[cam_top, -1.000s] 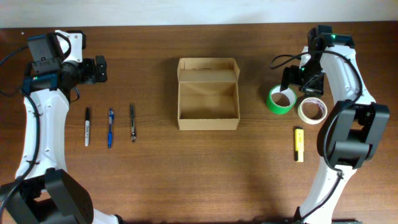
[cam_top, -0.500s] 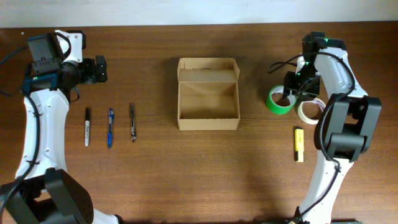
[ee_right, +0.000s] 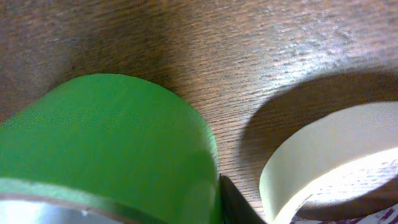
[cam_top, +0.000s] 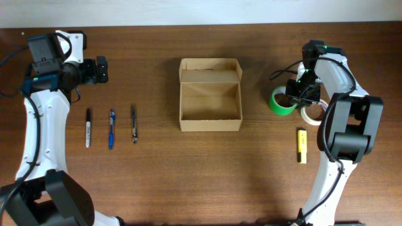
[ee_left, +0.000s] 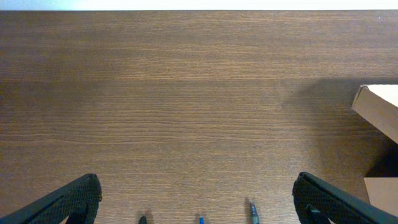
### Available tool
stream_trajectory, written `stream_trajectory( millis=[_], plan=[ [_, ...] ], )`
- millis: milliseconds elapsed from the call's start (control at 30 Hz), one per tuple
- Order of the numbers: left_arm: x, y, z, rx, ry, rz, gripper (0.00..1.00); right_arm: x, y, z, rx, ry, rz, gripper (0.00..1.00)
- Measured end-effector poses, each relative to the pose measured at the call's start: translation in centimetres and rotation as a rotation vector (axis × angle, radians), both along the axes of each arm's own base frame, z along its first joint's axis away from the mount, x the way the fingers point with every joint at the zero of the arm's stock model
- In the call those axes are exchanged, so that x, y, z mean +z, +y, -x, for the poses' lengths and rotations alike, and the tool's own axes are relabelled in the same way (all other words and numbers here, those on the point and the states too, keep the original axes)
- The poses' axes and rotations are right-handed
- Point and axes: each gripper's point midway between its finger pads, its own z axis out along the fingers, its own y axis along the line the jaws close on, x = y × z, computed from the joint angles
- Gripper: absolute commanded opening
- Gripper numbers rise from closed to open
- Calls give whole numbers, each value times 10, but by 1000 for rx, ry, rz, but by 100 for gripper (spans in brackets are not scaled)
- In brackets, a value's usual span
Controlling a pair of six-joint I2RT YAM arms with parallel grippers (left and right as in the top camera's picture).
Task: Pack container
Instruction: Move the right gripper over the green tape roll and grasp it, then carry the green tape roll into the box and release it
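The container [cam_top: 210,123], a tan cardboard box, stands open and empty at the table's middle, its flap lid folded back. My right gripper [cam_top: 299,98] is down on the right wall of a green tape roll [cam_top: 279,104]. In the right wrist view the green tape roll [ee_right: 106,137] fills the lower left of the frame, and one dark finger [ee_right: 235,205] presses against its outer wall; the other finger is hidden. My left gripper [cam_top: 100,70] hovers wide open at the far left, nothing between its fingers [ee_left: 74,200].
A cream tape roll [cam_top: 312,113] lies just right of the green one, nearly touching it. A yellow highlighter [cam_top: 302,145] sits below them. On the left lie a black marker [cam_top: 88,127], a blue pen [cam_top: 112,129] and a dark pen [cam_top: 134,123].
My right gripper has come down onto the green roll's wall, and its jaws have closed in. The left arm has not moved.
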Motion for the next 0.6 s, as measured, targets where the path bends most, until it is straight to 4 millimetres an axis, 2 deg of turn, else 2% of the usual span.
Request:
stream_trajectory(
  millis=[67,267,367,433,500,600],
  plan=[
    [0,0,0,0,0,0,99,0,0,0,4,1,0,9],
    [0,0,0,0,0,0,99,2,4,9,-1,36,-21,5],
    [0,0,0,0,0,0,99,15,9,9,4,44,-53,4],
    [0,0,0,0,0,0,99,35,12,-1,11,8,-63,4],
    [0,0,0,0,0,0,99,67,16,-13,30,-55,-63,4],
    [0,0,0,-2,0,2,99,146,31,-35,98,-238,-44,4]
  ],
)
